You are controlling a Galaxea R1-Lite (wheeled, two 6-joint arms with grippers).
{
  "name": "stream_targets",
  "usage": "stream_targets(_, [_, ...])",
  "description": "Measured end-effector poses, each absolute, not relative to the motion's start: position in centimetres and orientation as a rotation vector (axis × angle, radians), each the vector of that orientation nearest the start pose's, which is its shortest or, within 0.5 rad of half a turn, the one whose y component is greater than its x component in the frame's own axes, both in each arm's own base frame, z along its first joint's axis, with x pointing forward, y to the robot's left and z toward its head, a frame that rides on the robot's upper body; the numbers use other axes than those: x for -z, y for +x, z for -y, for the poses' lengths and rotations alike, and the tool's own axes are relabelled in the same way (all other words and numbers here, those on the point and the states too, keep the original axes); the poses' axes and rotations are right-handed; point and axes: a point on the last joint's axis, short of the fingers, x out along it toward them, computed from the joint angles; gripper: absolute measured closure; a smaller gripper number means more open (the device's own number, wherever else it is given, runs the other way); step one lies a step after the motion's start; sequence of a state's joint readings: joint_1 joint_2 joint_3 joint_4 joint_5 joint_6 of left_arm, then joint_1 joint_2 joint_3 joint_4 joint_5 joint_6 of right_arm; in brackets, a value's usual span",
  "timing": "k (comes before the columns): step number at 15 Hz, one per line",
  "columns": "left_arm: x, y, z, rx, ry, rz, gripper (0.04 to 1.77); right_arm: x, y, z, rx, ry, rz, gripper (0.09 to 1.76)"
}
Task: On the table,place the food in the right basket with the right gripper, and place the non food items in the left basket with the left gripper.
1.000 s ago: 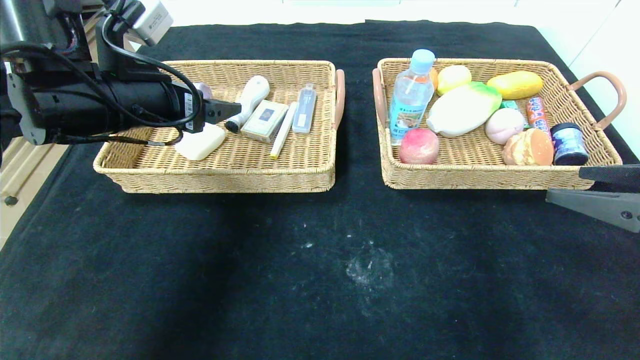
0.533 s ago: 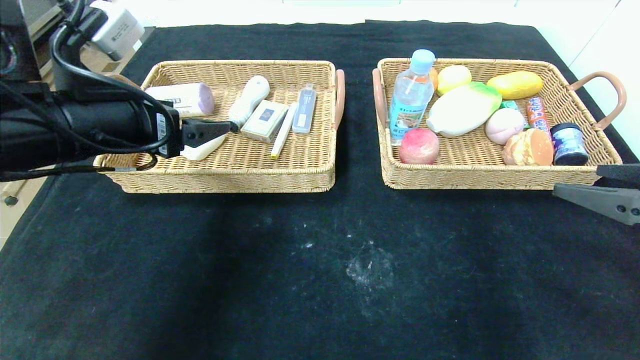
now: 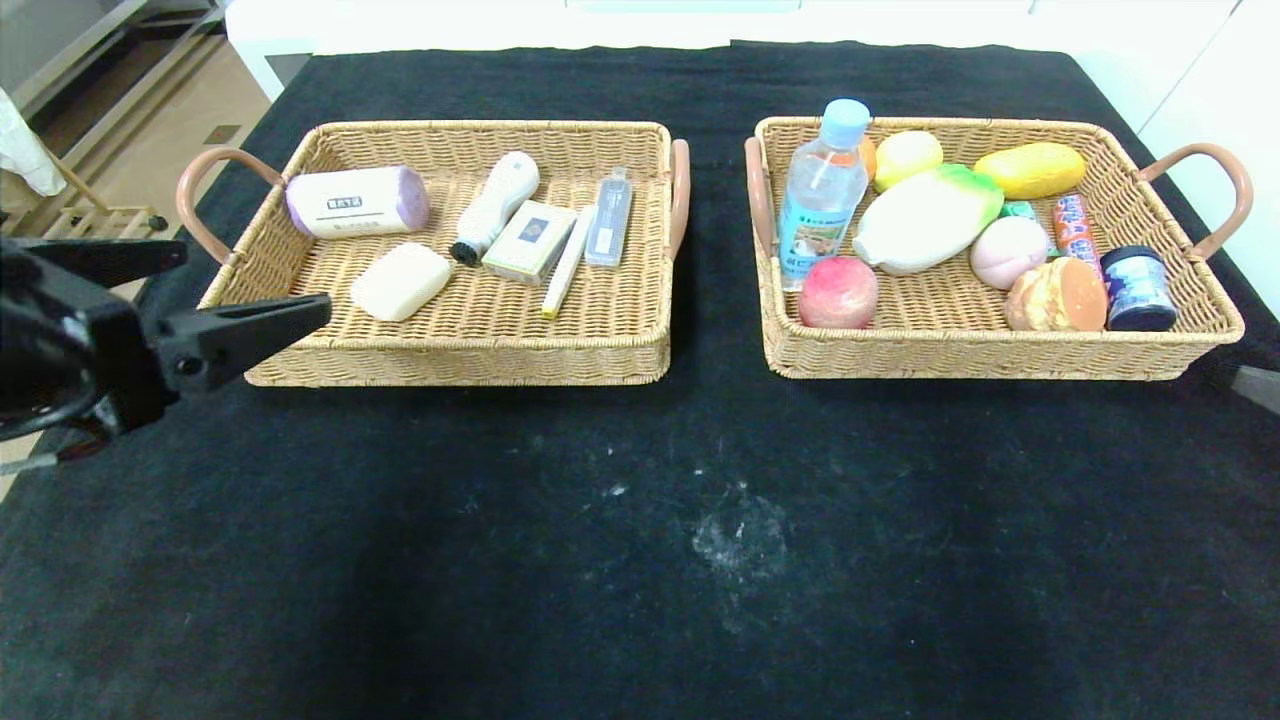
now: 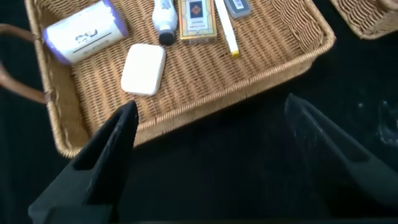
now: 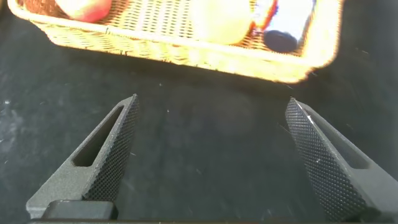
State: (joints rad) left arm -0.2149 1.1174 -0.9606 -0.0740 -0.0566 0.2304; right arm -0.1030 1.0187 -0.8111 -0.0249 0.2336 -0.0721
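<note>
The left basket (image 3: 460, 350) holds the white pad (image 3: 400, 281), the white bottle with a black brush tip (image 3: 492, 205) and the card box (image 3: 529, 240). The right basket (image 3: 980, 355) holds the water bottle (image 3: 822, 190), the peach (image 3: 838, 291) and the pink bun (image 3: 1008, 250). My left gripper (image 3: 255, 275) is open and empty, at the left basket's front left corner; its wrist view shows the pad (image 4: 143, 68) beyond the fingers. My right gripper (image 5: 211, 109) is open and empty over the black table (image 3: 640, 520), in front of the right basket (image 5: 186, 53). In the head view only a sliver of it shows at the right edge.
The left basket also holds a purple-ended white roll (image 3: 357, 201), a clear slim bottle (image 3: 609, 216) and a pale stick (image 3: 567, 262). The right basket also holds a white-green vegetable (image 3: 928, 218), a yellow fruit (image 3: 1030, 169), a bread roll (image 3: 1056, 295) and a dark jar (image 3: 1137, 287).
My left arm has drawn back from over the left basket towards the front left, leaving the white pad in the basket. My right gripper has slid almost out of the head view at the right.
</note>
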Motion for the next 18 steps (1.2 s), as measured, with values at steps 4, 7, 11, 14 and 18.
stream_targets(4, [-29.6, 10.0, 1.9, 0.229, 0.242, 0.004, 0.11, -25.9, 8.7, 0.4, -0.195, -0.025, -0.127, 0.14])
stream_targets(7, [-28.8, 5.7, 0.7, 0.164, 0.252, 0.022, 0.11, -24.5, 5.7, -0.2, -0.302, -0.01, -0.082, 0.14])
stream_targets(11, [-27.8, 0.1, 0.2, 0.074, 0.261, 0.068, 0.1, -22.6, 1.4, -1.0, -0.445, 0.033, -0.082, 0.14])
stream_targets(14, [-26.6, -3.2, 0.6, 0.051, 0.266, 0.097, 0.1, -21.4, -1.9, -1.3, -0.569, 0.051, -0.093, 0.14])
stream_targets(18, [-24.9, -5.7, 1.1, 0.061, 0.264, 0.143, 0.1, -20.2, -4.6, -0.9, -0.528, 0.026, -0.049, 0.14])
